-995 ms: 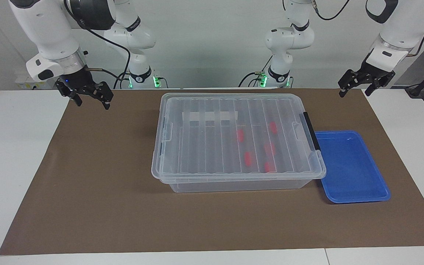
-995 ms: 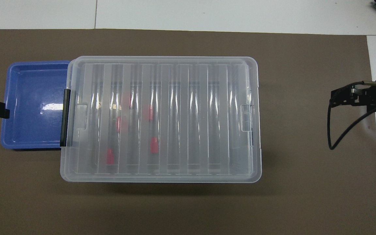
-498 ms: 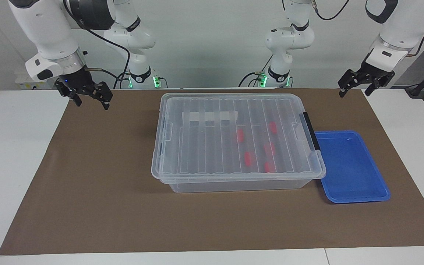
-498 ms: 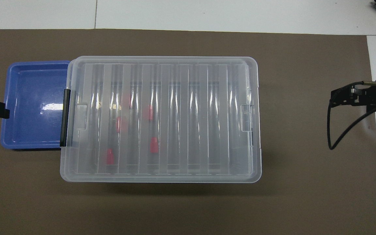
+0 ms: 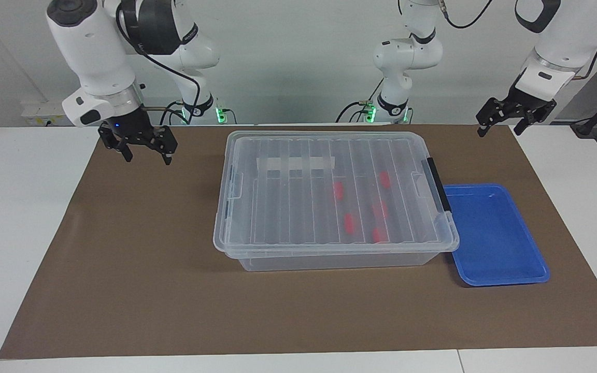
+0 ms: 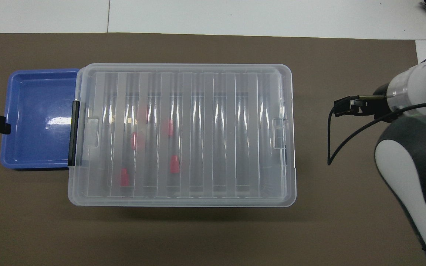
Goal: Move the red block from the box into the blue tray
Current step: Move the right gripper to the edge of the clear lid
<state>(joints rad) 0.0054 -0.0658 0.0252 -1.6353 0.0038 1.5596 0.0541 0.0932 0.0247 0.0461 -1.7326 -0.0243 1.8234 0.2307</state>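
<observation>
The box (image 5: 329, 191) is a clear bin with its ribbed lid on, in the middle of the brown mat; it also shows in the overhead view (image 6: 181, 135). Several red blocks lie inside it, seen through the lid, such as one red block (image 5: 349, 224) and another (image 6: 175, 164). The blue tray (image 5: 495, 233) lies empty against the box at the left arm's end, and shows from overhead too (image 6: 35, 118). My right gripper (image 5: 145, 155) hangs open and empty over the mat beside the box. My left gripper (image 5: 498, 129) waits open and empty, raised at the mat's corner.
A black latch (image 5: 436, 184) runs along the lid's edge next to the tray. A white tape strip (image 5: 296, 163) shows on the box nearer to the robots. The brown mat (image 5: 148, 269) covers the white table (image 5: 18, 207).
My right gripper has moved over the mat toward the box and dropped a little. The left arm, box, tray and blocks have not moved.
</observation>
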